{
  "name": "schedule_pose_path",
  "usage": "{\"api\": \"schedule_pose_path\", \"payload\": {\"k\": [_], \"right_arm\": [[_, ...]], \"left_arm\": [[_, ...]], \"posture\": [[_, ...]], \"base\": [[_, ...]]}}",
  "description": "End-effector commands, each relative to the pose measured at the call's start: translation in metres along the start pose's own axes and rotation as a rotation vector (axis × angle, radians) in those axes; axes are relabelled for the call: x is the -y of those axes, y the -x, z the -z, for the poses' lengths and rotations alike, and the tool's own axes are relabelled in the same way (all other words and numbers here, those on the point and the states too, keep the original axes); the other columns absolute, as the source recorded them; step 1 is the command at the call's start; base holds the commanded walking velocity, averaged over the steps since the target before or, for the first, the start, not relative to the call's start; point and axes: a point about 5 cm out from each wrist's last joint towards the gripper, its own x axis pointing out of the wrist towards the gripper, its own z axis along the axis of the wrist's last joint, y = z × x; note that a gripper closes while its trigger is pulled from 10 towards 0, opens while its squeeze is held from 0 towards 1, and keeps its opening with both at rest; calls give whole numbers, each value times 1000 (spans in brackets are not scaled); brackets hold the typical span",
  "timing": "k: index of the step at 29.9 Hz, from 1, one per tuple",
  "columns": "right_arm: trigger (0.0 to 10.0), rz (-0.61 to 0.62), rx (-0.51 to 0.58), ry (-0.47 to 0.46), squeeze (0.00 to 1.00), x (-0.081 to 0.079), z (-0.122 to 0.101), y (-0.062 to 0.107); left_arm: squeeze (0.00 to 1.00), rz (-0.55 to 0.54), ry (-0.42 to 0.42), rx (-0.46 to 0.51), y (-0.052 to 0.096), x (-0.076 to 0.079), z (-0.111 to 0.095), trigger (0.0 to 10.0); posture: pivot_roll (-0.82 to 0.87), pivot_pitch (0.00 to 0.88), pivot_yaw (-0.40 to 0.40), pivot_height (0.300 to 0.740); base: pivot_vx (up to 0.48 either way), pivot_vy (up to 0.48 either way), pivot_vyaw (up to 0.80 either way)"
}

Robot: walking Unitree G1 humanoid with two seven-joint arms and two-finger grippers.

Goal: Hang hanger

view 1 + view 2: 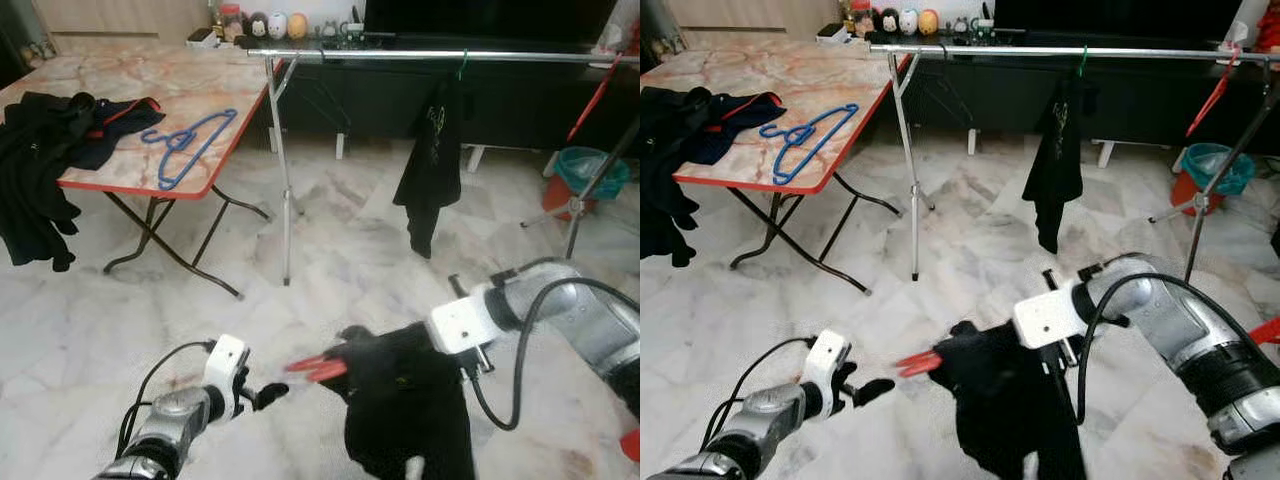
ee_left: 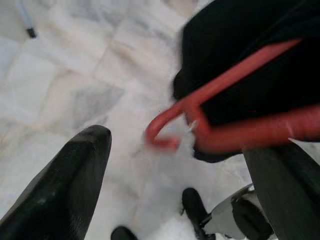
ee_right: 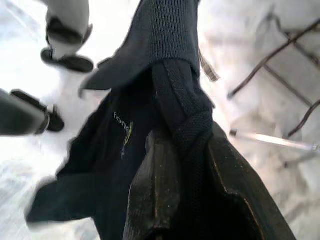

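As right hand (image 1: 400, 362) grips shirt (image 1: 408, 410), rail (image 1: 440, 56) beyond, table (image 1: 150, 187) left

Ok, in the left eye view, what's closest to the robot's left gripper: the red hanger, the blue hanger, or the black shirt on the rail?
Starting from the left gripper:
1. Red hanger: right beside it, its hook poking out of the black garment that the right gripper holds.
2. Blue hanger: farther off, on the folding table to the left.
3. Black shirt: hanging on the rail at the back right; close to call against the blue hanger.
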Motion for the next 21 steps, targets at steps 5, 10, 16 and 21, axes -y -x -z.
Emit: {"api": "schedule_pose_path", "payload": {"k": [5, 10, 16, 21], "right_arm": [[10000, -52, 134, -7, 0, -2, -18, 13], [10000, -98, 83, -23, 0, -9, -11, 18], [10000, -26, -58, -30, 0, -6, 10, 15], [10000, 10, -138, -72, 0, -4, 21, 15]], "left_arm": [[0, 77, -2, 1, 0, 5, -3, 10000], [0, 110, -6, -7, 5, 3, 1, 10000], [0, 188, -43, -23, 11, 3, 3, 10000], [0, 223, -76, -58, 18, 1, 8, 10000]], "posture": [[-84, 0, -19, 740], [-88, 0, -19, 740], [-84, 0, -17, 740], [-82, 0, -17, 740]], "base": [[0, 0, 0], [0, 0, 0], [0, 0, 0], [0, 0, 0]]}}
